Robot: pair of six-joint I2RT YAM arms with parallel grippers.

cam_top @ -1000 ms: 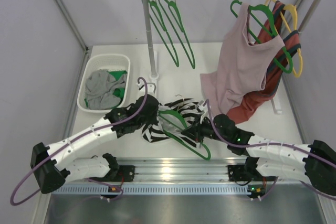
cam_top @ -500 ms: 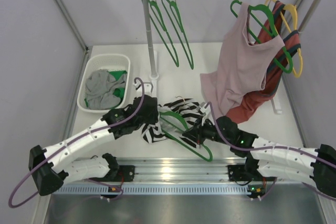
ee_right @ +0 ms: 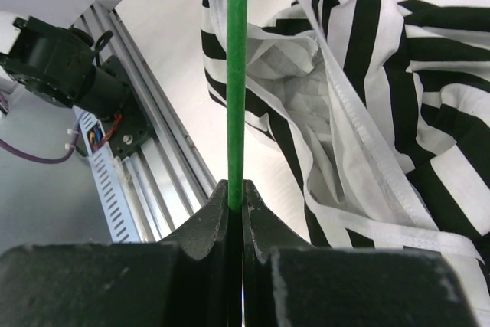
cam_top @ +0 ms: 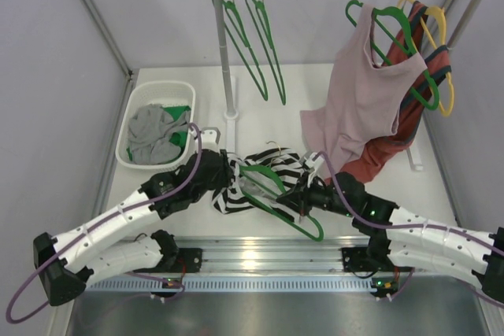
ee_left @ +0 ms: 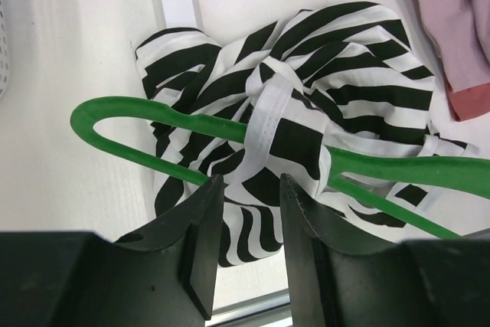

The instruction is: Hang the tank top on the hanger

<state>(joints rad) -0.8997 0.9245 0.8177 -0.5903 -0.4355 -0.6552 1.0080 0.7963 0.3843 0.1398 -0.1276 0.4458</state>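
hanger (cam_top: 277, 204) pinched tight on one thin bar by right gripper (ee_right: 236, 189), apparently kept steady for threading; tank top (ee_left: 321, 74) bunched on table (cam_top: 268, 116) beneath hanger, white strap laid across green arm; left gripper (ee_left: 251, 186) parted, nothing grasped, poised just over fabric, likely for fresh hold

Count: one striped tank top (cam_top: 272, 164), one pink top (cam_top: 362, 92), one white basket (cam_top: 161, 84), two bare green hangers (cam_top: 236, 25) hanging, two arms (cam_top: 118, 218).
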